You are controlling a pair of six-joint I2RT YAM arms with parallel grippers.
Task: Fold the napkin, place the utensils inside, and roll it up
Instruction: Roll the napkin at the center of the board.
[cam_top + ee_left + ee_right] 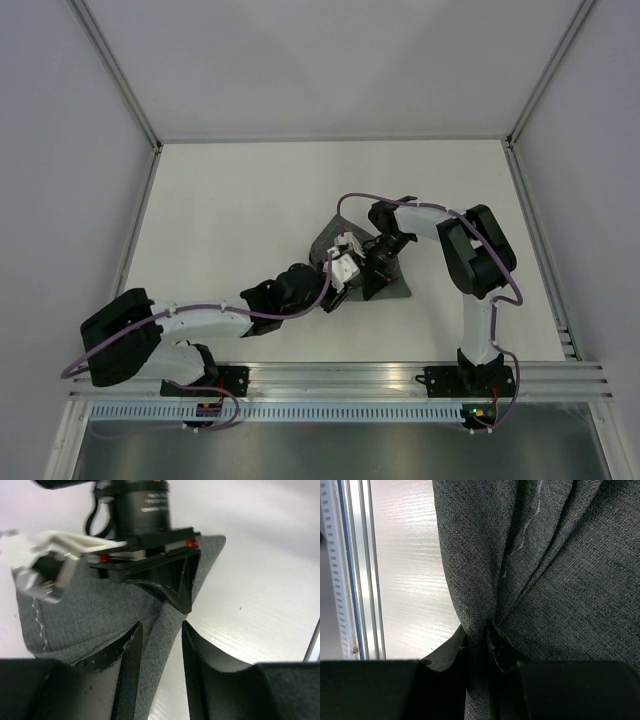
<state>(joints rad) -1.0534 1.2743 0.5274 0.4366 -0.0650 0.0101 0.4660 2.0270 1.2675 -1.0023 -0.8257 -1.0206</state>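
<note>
The dark grey napkin [393, 285] lies bunched at the middle of the table, partly lifted. My right gripper [372, 270] comes down on it from the far right and is shut on a gathered pinch of cloth [560, 570]; the folds fan out from its jaws [487, 640]. My left gripper [335, 285] reaches in from the near left. It is open [160, 645], with a raised ridge of the napkin [100, 610] running between its fingers, close to the left one. The right gripper's black fingers [181, 597] show just beyond. No utensils are in view.
An aluminium rail [340, 375] runs along the near table edge and also shows in the right wrist view [360, 570]. Grey enclosure walls with metal posts [120, 80] bound the white table top [240, 210].
</note>
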